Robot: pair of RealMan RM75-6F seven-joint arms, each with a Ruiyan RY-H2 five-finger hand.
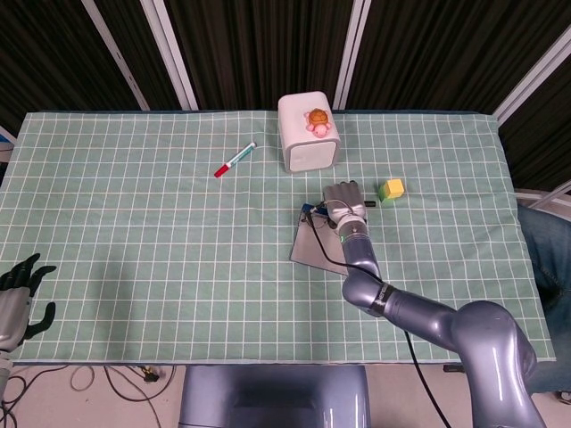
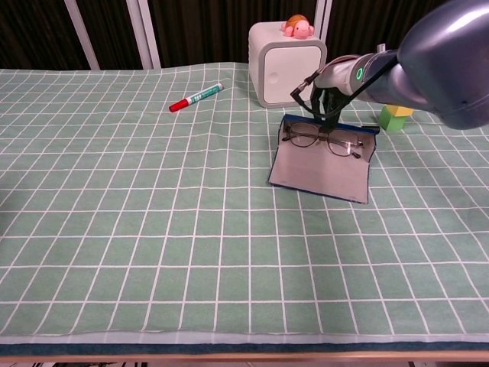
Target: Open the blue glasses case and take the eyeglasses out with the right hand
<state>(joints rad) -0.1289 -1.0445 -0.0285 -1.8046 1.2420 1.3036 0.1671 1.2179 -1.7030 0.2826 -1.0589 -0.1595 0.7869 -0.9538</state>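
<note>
The blue glasses case [image 2: 321, 170] lies open on the counter [image 2: 137, 229] just in front of the white box [image 2: 286, 63], so I keep my right hand [image 2: 319, 93] above the eyeglasses [image 2: 324, 141]; whether its fingers grip them, I cannot tell.
</note>
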